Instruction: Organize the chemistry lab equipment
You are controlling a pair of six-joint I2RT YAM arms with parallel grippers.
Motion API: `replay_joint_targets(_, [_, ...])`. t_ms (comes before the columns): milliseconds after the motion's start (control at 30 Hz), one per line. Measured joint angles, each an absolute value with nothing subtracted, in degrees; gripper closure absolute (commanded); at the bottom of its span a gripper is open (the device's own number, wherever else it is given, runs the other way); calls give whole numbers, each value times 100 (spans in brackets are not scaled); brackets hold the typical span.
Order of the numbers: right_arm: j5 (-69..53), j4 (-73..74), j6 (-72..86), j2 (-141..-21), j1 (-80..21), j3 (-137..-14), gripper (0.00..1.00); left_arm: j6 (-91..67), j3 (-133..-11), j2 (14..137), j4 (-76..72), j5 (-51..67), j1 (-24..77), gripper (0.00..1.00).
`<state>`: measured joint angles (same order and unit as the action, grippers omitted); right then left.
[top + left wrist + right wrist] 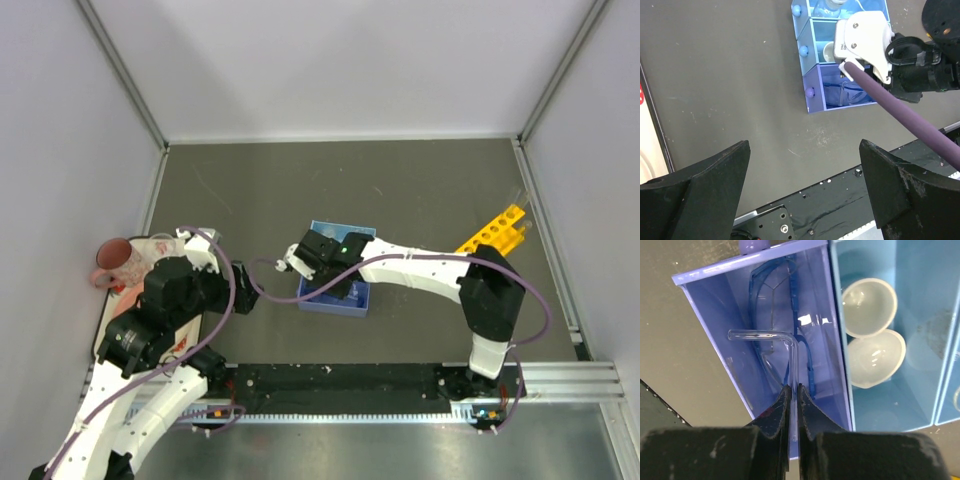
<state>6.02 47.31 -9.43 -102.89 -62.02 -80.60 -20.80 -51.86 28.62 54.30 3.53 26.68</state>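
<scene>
The light-blue three-compartment tray lies mid-table. Blue-framed goggles lie in its end compartment. Two small white round dishes sit side by side in the middle compartment. My right gripper is shut on a thin clear tube with a right-angle bend, which hangs over the goggles. In the top view the right gripper is above the tray's near part. My left gripper is open and empty over bare table, left of the tray.
The yellow holed tube rack stands at the right wall. A dark-pink mug and a clear cup stand by the left wall, next to my left arm. The black mounting rail runs along the near edge.
</scene>
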Motion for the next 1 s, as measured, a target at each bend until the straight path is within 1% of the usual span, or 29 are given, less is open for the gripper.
replay_joint_targets(333, [565,4246,-950,-10444,-6263,-7863,100,-2082,-5186,2862,5494,309,2668,4])
replay_joint_targets(533, [593,4106,-963,-10473,-6261,-7850,89,-2080,-5186,2862,5494,292,2668,4])
replay_joint_targets(633, [589,4051,-963,-10488,-6263,-7787,85,-2080,-5186,2864,5496,268,2668,4])
replay_joint_targets(800, [593,4018,-950,-10506,-6263,-7723,83,-2080,-5186,2864,5496,250,2668,4])
replay_joint_targets(1000, [622,4005,-902,-10473,-6263,-7723,77,-2080,-5186,2867,5494,250,2668,4])
